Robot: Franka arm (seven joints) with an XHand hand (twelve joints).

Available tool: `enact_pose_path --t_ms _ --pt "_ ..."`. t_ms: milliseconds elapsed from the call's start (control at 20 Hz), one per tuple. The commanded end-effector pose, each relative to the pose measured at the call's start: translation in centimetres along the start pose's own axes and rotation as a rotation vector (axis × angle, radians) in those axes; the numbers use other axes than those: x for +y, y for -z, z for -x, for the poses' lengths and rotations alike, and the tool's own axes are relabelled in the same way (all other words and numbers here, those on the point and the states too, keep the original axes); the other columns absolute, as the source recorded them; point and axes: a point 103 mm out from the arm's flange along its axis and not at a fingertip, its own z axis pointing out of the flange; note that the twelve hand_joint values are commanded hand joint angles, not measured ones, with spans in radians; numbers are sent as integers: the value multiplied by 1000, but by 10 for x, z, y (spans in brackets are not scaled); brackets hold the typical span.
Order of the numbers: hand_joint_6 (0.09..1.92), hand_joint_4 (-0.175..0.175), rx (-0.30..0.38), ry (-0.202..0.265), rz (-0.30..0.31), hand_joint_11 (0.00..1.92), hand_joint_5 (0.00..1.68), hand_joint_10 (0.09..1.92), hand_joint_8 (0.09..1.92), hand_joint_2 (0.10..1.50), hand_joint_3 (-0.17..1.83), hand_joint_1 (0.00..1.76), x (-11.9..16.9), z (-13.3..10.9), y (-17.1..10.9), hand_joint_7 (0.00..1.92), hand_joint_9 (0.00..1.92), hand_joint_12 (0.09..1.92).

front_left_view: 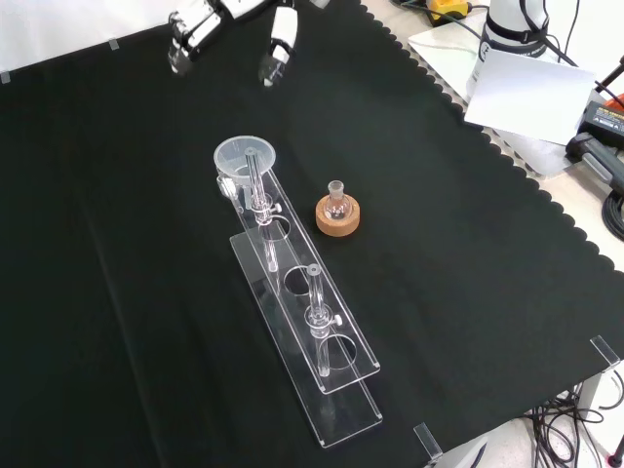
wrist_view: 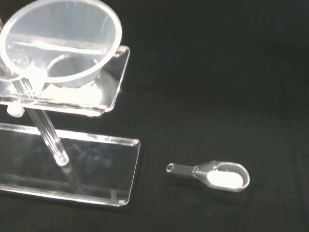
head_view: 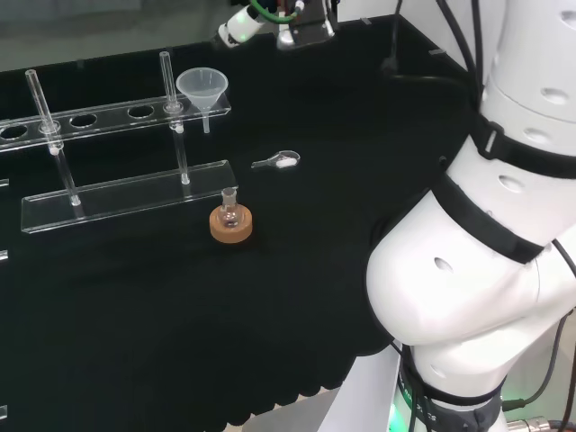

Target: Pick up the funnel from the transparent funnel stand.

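Since I'm looking in from the front, nearest me is the funnel stand (front_left_view: 302,361), running lengthwise away toward the cloth's far edge. The funnel (front_left_view: 246,159) sits upright in its far end hole, spout down. Beyond it hovers the hand (front_left_view: 229,24), fingers spread wide, holding nothing, so I'd judge it comes back toward me and down.

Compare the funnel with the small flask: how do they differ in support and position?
The funnel sits raised in the end hole of the transparent funnel stand; the small flask rests low on a cork ring on the cloth. The funnel is wide-mouthed, the flask narrow-necked. Both are clear.
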Motion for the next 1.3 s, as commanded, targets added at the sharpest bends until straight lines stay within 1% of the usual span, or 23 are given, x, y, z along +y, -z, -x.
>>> enact_pose_path --t_ms 50,200,300,400,550,650,750,900,1000,1100,1300 --pt "87 4 -18 -54 -113 96 151 818 566 804 278 454 14 -33 -14 0 100 1460" --pt "87 14 -43 -52 -141 112 115 828 514 776 275 427 18 -41 -19 0 79 1479" --pt "87 25 -35 -47 -159 119 97 836 489 759 272 394 20 -44 -22 0 69 1496" --pt "87 33 -43 -41 -178 132 82 846 468 749 269 389 22 -48 -24 0 60 1512" --pt "87 40 -56 -27 -202 153 66 858 445 737 264 442 25 -52 -28 0 51 1528" --pt "87 44 -82 -17 -250 162 46 865 425 729 259 528 27 -59 -29 0 43 1533" --pt "87 49 -100 -9 -264 167 15 872 342 716 255 605 28 -64 -28 0 19 1534" --pt "87 52 -129 3 -280 170 1 851 239 693 267 673 29 -72 -27 0 2 1534" --pt "87 52 -137 10 -295 168 0 830 205 669 301 699 29 -77 -27 0 0 1534" --pt "87 52 -142 19 -294 167 0 815 173 630 374 714 29 -81 -28 0 0 1534" --pt "87 50 -157 22 -293 166 0 795 126 585 456 735 31 -84 -30 0 0 1533"
